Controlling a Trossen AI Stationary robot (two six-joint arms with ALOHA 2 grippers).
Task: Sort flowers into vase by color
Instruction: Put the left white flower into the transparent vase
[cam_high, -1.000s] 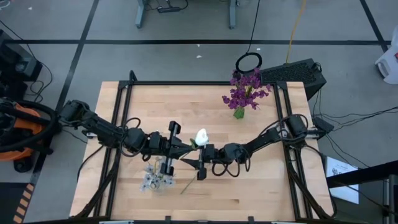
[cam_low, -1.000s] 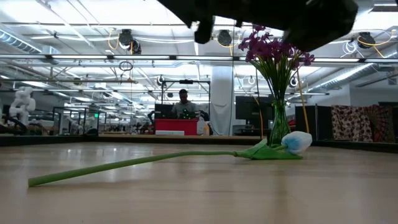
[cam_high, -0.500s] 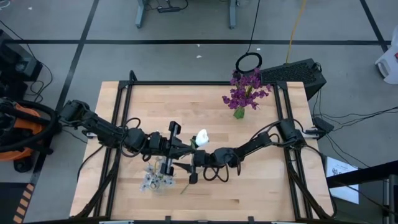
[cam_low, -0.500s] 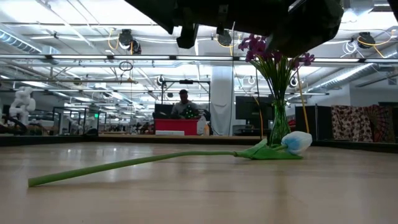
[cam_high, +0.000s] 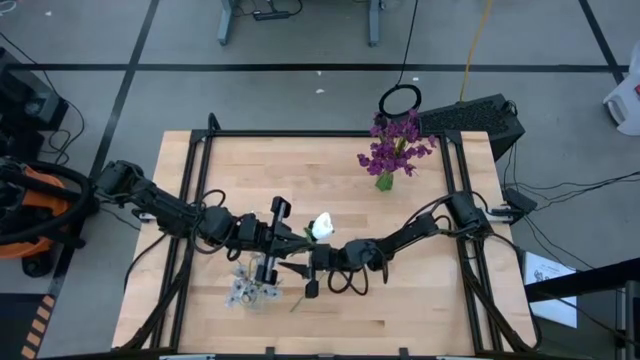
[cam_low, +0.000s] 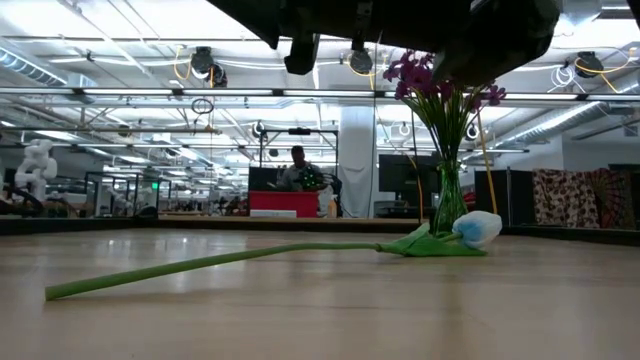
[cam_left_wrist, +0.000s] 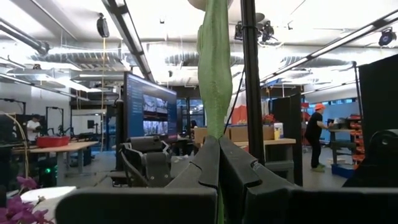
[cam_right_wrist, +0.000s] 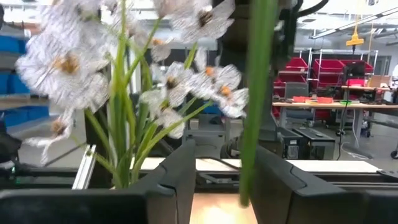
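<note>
The left gripper (cam_left_wrist: 217, 163) was pinched shut on the green stem of the white flower (cam_high: 321, 227), holding it above mid-table, bud toward the far side. The right gripper (cam_right_wrist: 222, 180) had its fingers spread either side of that same stem, lower down, not yet touching. Just beside them stood a vase of pale blossoms (cam_high: 248, 290). The purple bunch (cam_high: 397, 147) sat well apart at the far right corner, bare table (cam_high: 450, 310) between. Another white flower (cam_low: 475, 228) lay flat.
</note>
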